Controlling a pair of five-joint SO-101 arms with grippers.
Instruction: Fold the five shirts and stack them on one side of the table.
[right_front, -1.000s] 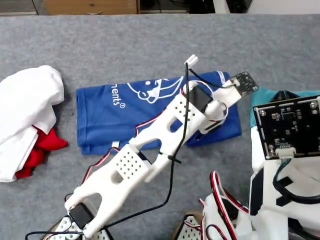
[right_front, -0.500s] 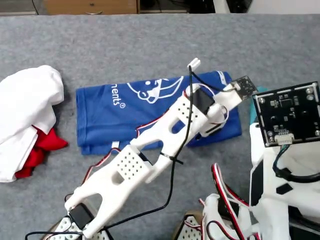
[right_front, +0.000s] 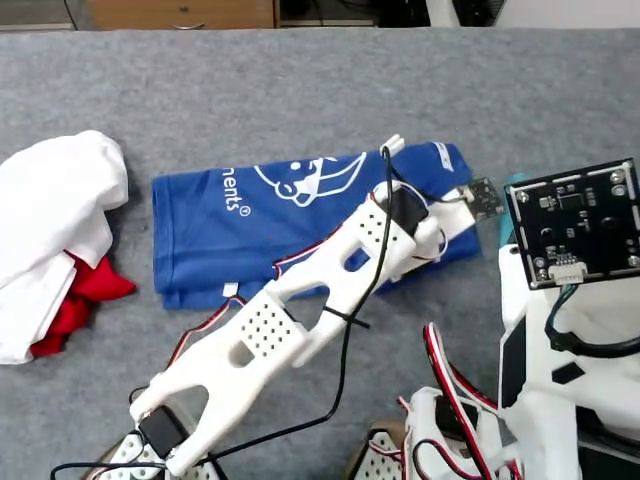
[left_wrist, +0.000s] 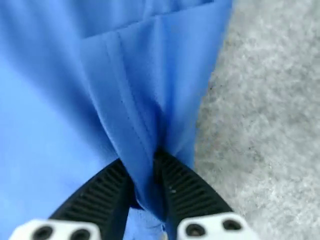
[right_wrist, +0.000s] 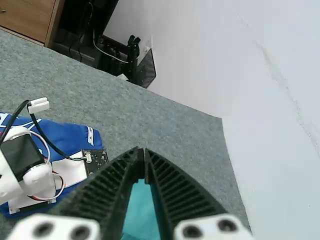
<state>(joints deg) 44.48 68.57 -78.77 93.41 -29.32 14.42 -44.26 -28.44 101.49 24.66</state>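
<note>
Ok so the left arm (right_front: 300, 320) is stretched out long and low, diagonally across the desk (right_front: 300, 90), wrist tipped down over the blue shirt (right_front: 230, 235) at its edge nearest the other arm. The left pincer (left_wrist: 150, 162) is clenched on a ridge of blue fabric bunched between its fingers (left_wrist: 187, 187). The shirt is otherwise laid flat mid-desk. The right pincer (right_wrist: 144, 152) is held raised, tips squeezed together, and a teal shirt (right_wrist: 140, 210) can be glimpsed behind them. A white shirt (right_front: 60, 200) and a red shirt (right_front: 85, 290) are heaped at the far left.
</note>
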